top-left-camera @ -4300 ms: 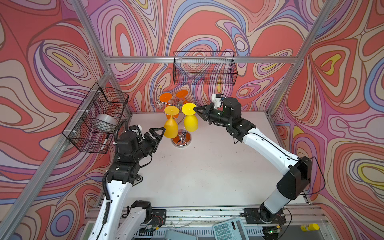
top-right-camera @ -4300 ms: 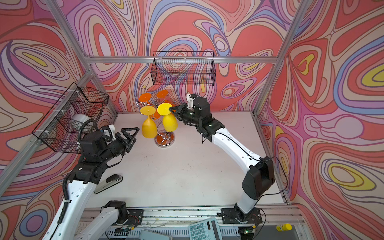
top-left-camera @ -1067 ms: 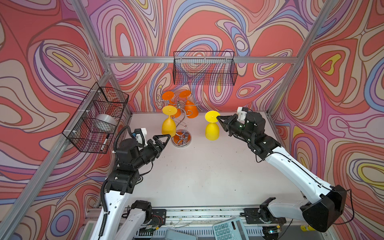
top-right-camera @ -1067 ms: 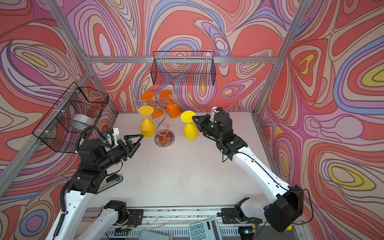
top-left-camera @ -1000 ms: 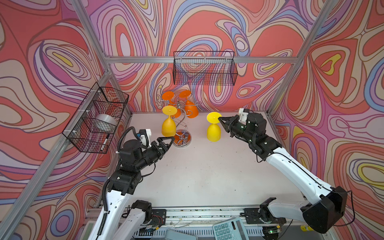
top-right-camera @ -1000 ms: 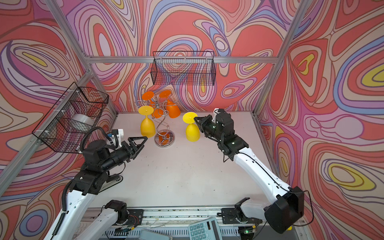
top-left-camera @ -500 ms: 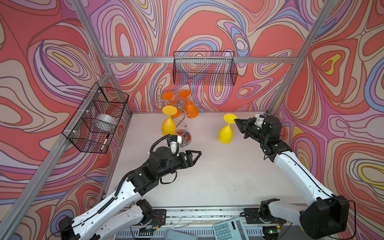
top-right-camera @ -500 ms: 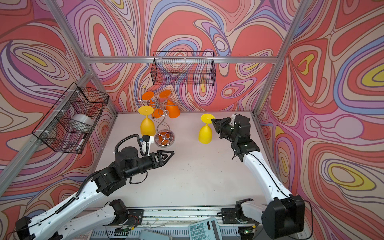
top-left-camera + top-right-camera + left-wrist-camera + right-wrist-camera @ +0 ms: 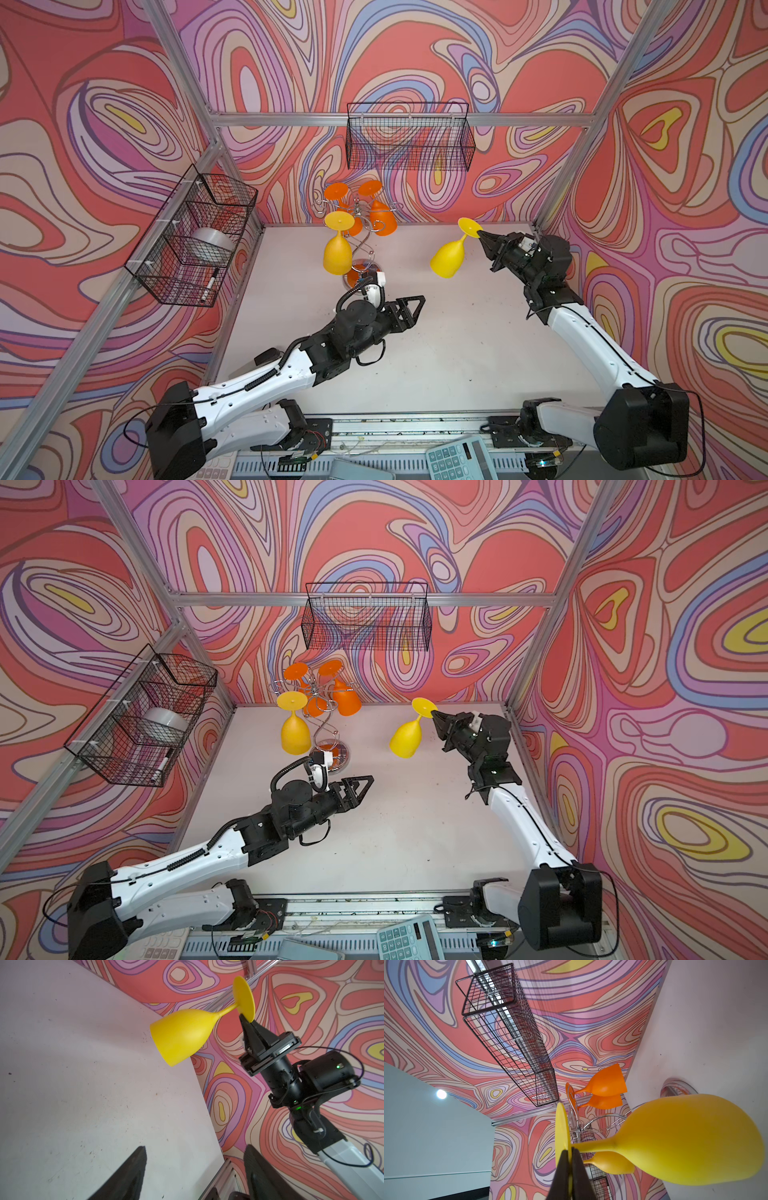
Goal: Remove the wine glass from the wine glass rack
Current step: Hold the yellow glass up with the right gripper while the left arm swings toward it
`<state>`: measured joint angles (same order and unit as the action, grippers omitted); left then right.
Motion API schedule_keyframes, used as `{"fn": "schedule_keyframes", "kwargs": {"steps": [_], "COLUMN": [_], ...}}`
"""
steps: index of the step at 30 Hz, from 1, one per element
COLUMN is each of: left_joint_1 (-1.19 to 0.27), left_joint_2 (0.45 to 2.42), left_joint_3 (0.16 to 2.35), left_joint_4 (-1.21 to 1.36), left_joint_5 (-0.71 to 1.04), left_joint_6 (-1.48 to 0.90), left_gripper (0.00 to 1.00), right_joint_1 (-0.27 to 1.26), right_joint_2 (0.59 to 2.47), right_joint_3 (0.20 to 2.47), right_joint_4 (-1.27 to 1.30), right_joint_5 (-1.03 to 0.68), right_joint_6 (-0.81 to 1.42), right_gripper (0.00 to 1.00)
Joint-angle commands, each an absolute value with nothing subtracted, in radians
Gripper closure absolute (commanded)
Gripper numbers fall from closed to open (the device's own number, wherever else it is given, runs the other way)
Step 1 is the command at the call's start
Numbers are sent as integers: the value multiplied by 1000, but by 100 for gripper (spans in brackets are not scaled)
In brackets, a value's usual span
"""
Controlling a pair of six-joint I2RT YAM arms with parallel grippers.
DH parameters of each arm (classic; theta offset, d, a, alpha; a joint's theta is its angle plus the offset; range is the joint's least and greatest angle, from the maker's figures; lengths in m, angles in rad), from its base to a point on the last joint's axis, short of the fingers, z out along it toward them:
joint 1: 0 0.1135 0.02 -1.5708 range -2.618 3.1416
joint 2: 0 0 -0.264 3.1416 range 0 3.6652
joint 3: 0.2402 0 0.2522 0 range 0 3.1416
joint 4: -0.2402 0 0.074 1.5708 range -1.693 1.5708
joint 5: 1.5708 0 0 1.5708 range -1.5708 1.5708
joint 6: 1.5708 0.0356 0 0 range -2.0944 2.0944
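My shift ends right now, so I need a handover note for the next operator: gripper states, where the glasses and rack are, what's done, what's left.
Right gripper: jaws shut on the foot of a yellow wine glass, held tilted in the air, well apart from the wine glass rack.
Left gripper: open, empty, over the middle of the table.
On the rack: another yellow glass and two orange glasses.
Done: one glass is off the rack.
Left: probably set it down on the table and release.
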<state>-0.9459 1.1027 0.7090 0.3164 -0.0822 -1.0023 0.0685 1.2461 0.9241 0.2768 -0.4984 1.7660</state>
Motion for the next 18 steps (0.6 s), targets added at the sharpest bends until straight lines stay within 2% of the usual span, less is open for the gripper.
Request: {"fn": "schedule_keyframes", "kwargs": {"steps": [1,11,18], "left_joint_1": [-954,-956,-956], "left_joint_2": [1148,1401,1500], "left_joint_3": [685,705,739], "left_joint_4": [555,967,1055], "left_joint_5": [-150,-161,-191], "left_joint_6": [-1043,-1149,-1175], "left_gripper": [26,26,26], "right_joint_1": [60,38,18], "right_joint_2": [1273,1284,1299], "right_joint_3": [903,866,855], "right_joint_4": [367,417,478], "right_joint_5": [-521,-509,-510], "right_joint_6": [1897,2053,2112], "right_gripper": [100,100,100]}}
